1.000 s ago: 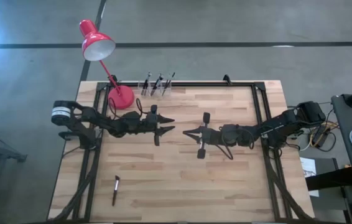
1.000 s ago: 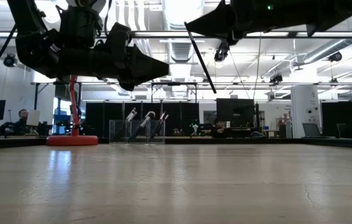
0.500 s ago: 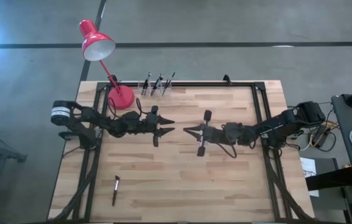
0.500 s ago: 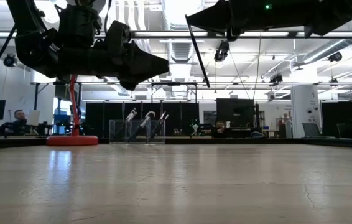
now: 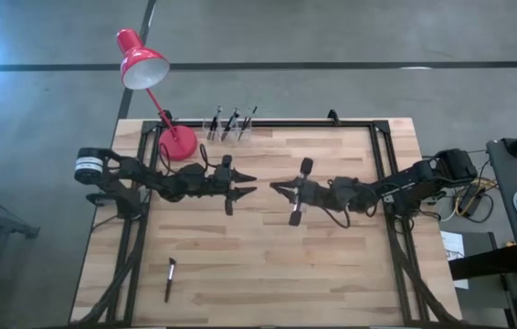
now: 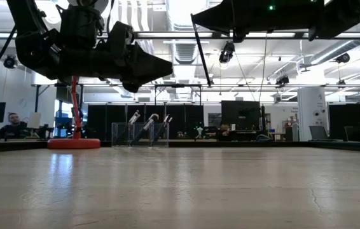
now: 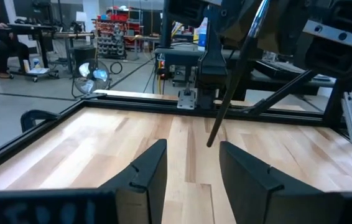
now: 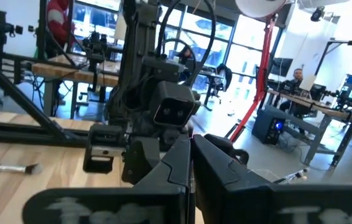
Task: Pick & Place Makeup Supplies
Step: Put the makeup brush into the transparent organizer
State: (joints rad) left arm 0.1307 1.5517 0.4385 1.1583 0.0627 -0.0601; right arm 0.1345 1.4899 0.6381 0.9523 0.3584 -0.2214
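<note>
A thin dark makeup brush (image 6: pixel 202 54) hangs slanted above the table's middle, with my right gripper (image 5: pixel 273 189) shut on its upper end. My left gripper (image 5: pixel 251 183) stands open, level, and faces the right one tip to tip. In the left wrist view the hanging brush (image 7: pixel 229 93) shows just beyond the open fingers (image 7: pixel 148 171). Another brush (image 5: pixel 170 278) lies flat on the table near the front left. A clear holder (image 5: pixel 229 125) at the far edge holds a few more brushes standing slanted. My right gripper pinches the brush's upper end (image 6: pixel 195 27) between its two shut fingers. The fingers come level from the table's right and lie across the brush. The brush hangs below them, tilted, with its lower end (image 7: pixel 211 142) well clear of the table.
A red desk lamp (image 5: pixel 142 64) stands on its round base (image 5: pixel 178 143) at the far left, close to the holder. A black frame (image 5: pixel 382 146) runs along the table's edges. People sit at desks in the room beyond.
My right gripper has tipped a little while staying shut on the brush. The brush has come slightly higher and hangs steeper, its lower end swung in under the fingers.
</note>
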